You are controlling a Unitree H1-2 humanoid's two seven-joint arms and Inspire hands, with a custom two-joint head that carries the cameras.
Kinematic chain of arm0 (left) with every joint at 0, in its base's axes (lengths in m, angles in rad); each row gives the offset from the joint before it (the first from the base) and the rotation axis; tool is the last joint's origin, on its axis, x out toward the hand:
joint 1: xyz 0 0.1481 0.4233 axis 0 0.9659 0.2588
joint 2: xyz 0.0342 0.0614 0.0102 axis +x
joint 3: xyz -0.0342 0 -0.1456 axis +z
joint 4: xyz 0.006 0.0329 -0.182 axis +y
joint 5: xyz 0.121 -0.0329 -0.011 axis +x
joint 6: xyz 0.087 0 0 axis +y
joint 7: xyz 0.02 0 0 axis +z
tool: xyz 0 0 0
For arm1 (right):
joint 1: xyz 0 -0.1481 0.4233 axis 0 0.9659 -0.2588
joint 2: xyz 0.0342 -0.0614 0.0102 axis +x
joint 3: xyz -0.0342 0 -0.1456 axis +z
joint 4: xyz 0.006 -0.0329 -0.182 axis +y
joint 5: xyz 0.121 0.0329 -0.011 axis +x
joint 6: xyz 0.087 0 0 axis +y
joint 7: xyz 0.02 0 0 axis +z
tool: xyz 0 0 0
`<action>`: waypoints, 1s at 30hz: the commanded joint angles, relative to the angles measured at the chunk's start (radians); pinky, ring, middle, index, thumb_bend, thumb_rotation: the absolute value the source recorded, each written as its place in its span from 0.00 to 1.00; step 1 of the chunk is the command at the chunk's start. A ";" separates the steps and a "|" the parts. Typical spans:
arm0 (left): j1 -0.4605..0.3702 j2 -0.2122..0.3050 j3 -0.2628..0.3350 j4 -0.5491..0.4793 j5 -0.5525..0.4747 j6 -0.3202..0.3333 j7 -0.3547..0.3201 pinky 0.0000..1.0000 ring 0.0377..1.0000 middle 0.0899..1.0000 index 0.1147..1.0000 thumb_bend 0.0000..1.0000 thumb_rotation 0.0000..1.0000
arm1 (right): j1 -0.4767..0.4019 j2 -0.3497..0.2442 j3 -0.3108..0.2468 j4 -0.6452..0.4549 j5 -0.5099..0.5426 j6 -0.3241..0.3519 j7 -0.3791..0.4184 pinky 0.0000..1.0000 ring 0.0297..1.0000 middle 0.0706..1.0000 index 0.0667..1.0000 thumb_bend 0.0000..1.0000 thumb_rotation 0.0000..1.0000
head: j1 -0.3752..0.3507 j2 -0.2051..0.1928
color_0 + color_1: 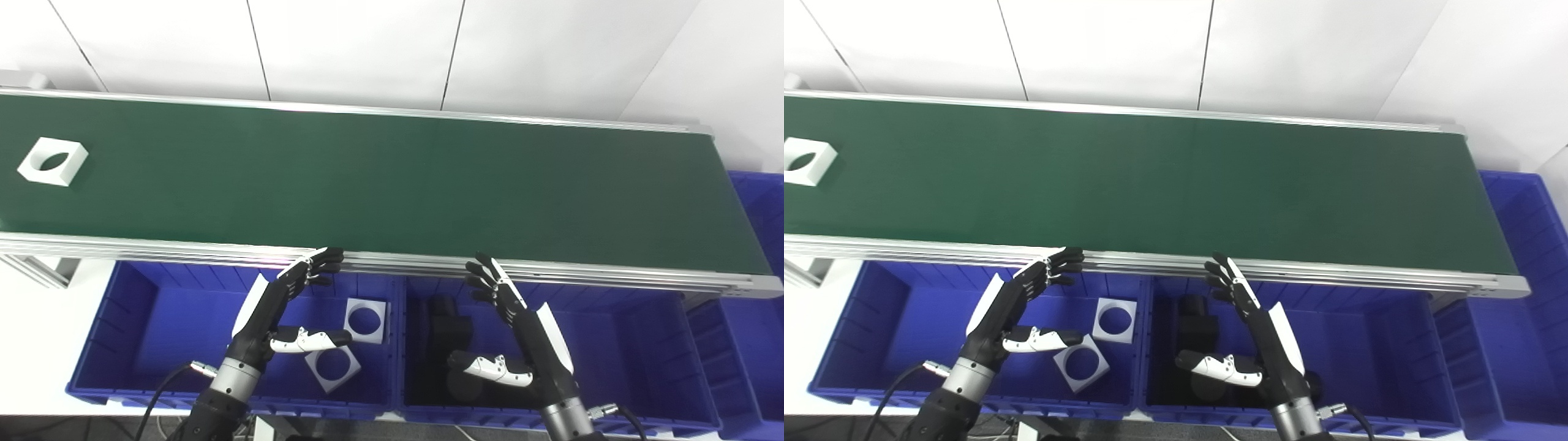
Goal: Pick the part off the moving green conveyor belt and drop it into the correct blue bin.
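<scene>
A white square part with a round hole lies on the green conveyor belt at its far left end. My left hand hovers open over the left blue bin, fingertips near the belt's front rail. My right hand hovers open over the middle blue bin, fingers spread. Neither hand holds anything, and both are far to the right of the part.
Two white square parts with holes lie in the left bin. Black parts sit in the middle bin. Another blue bin stands at the belt's right end. The aluminium rail runs along the belt's front.
</scene>
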 commanded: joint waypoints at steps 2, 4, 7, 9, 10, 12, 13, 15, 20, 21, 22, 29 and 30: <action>-0.017 0.009 -0.004 -0.019 -0.003 -0.033 0.015 0.71 0.77 0.80 0.79 0.95 0.46 | -0.009 0.002 -0.006 -0.014 0.009 -0.037 0.001 0.81 0.86 0.90 0.96 0.87 0.52 | 0.004 0.001; -0.018 0.009 -0.004 -0.017 -0.001 -0.033 0.016 0.71 0.77 0.80 0.79 0.95 0.46 | -0.009 0.001 -0.006 -0.014 0.007 -0.036 0.001 0.81 0.86 0.90 0.96 0.87 0.52 | 0.006 0.000; -0.018 0.009 -0.005 -0.018 -0.005 -0.033 0.012 0.72 0.77 0.80 0.79 0.95 0.46 | -0.009 0.000 -0.007 -0.012 0.008 -0.040 0.000 0.80 0.86 0.89 0.96 0.87 0.52 | 0.006 0.000; -0.018 0.008 -0.005 -0.019 -0.008 -0.033 0.011 0.71 0.77 0.80 0.79 0.95 0.45 | -0.009 0.002 -0.007 -0.014 0.014 -0.037 0.002 0.81 0.86 0.89 0.96 0.87 0.52 | 0.006 0.000; -0.019 0.007 -0.006 -0.017 -0.004 -0.033 0.016 0.71 0.77 0.80 0.79 0.95 0.46 | -0.009 0.002 -0.007 -0.014 0.016 -0.035 0.003 0.81 0.86 0.90 0.96 0.87 0.51 | 0.006 -0.001; -0.020 0.006 -0.006 -0.016 -0.002 -0.033 0.018 0.70 0.76 0.80 0.79 0.95 0.46 | -0.010 0.002 -0.008 -0.012 0.014 -0.035 0.002 0.81 0.86 0.90 0.96 0.87 0.51 | 0.007 -0.002; -0.019 0.006 -0.005 -0.015 -0.005 -0.033 0.014 0.70 0.76 0.80 0.79 0.95 0.46 | -0.010 0.002 -0.008 -0.011 0.010 -0.034 0.001 0.81 0.86 0.90 0.96 0.87 0.52 | 0.007 -0.002; -0.020 0.008 -0.007 -0.015 -0.007 -0.033 0.010 0.71 0.77 0.80 0.79 0.95 0.46 | -0.010 0.001 -0.008 -0.011 0.007 -0.033 0.001 0.81 0.85 0.89 0.96 0.87 0.52 | 0.007 -0.002; -0.022 0.007 -0.007 -0.015 -0.006 -0.033 0.011 0.71 0.77 0.80 0.79 0.95 0.46 | -0.011 0.001 -0.008 -0.010 0.011 -0.035 0.003 0.81 0.86 0.90 0.96 0.87 0.52 | 0.005 -0.004; -0.024 0.007 -0.009 -0.013 -0.003 -0.033 0.015 0.71 0.77 0.80 0.79 0.95 0.46 | -0.013 0.000 -0.009 -0.007 0.011 -0.037 0.003 0.81 0.86 0.90 0.96 0.87 0.52 | 0.007 -0.006; -0.026 0.007 -0.011 -0.011 0.000 -0.033 0.019 0.71 0.77 0.80 0.79 0.95 0.46 | -0.014 0.000 -0.009 -0.005 0.010 -0.039 0.002 0.80 0.86 0.90 0.96 0.87 0.52 | 0.007 -0.006; -0.034 0.007 -0.017 -0.003 -0.006 -0.033 0.026 0.71 0.76 0.80 0.79 0.94 0.45 | -0.021 -0.003 -0.010 0.005 0.009 -0.040 0.003 0.80 0.86 0.90 0.96 0.87 0.53 | 0.026 -0.014; -0.035 0.008 -0.018 -0.003 -0.006 -0.033 0.028 0.71 0.76 0.80 0.79 0.94 0.45 | -0.022 -0.004 -0.010 0.007 0.006 -0.040 0.003 0.80 0.86 0.89 0.96 0.87 0.53 | 0.040 -0.018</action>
